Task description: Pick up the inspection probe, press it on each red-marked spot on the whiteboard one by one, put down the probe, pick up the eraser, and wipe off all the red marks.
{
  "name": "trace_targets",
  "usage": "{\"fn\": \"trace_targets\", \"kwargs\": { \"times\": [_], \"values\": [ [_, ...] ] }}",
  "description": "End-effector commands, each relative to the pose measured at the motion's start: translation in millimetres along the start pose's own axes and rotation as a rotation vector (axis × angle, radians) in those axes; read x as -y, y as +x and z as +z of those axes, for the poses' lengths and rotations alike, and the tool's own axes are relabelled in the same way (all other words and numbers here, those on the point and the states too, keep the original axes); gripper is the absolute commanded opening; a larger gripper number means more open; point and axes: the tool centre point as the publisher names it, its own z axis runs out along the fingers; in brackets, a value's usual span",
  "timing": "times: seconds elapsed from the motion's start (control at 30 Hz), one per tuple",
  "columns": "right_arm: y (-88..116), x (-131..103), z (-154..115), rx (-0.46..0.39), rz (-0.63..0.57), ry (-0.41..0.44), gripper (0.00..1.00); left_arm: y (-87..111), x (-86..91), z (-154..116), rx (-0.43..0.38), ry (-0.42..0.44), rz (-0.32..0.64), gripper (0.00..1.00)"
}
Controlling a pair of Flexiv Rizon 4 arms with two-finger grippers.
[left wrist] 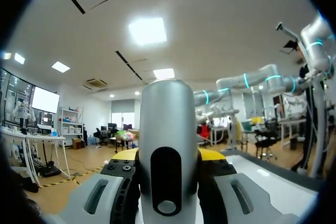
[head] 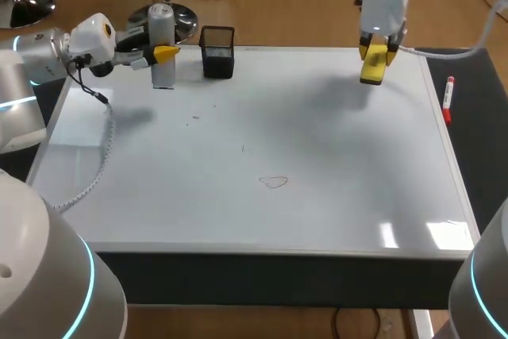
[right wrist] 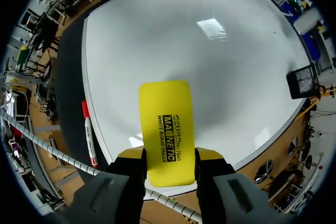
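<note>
pointing down, right tool (right wrist: 170, 154) clamps eraser (right wrist: 164, 114); left tool (left wrist: 168, 156) grips probe (left wrist: 167, 114).

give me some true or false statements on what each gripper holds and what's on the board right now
1. The right gripper holds the yellow eraser. True.
2. The left gripper is empty. False: it is shut on the probe.
3. The red marker lies on the whiteboard. False: it lies on the dark mat beside the board's right edge.
4. A red mark shows on the whiteboard. True.
</note>
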Motion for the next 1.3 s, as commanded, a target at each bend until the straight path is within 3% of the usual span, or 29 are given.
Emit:
{"fn": "trace_targets", "kwargs": {
  "times": [0.03,0.53,0.83,1.3],
  "values": [
    [-3.3,-27.1,-7.4,-0.008,-0.032,0.043,0.00,-0.2,1.0,0.3,0.000,0.000,0.000,0.00],
    [-52.4,-158.3,-15.2,0.045,-0.238,0.089,0.00,-0.2,1.0,0.3,0.000,0.000,0.000,0.00],
    [-79.8,-233.2,-2.3,0.051,-0.328,0.083,0.00,-0.2,1.0,0.3,0.000,0.000,0.000,0.00],
    [-97.7,-309.8,21.5,0.096,-0.342,0.002,0.00,-0.2,1.0,0.3,0.000,0.000,0.000,0.00]
  ]
}}
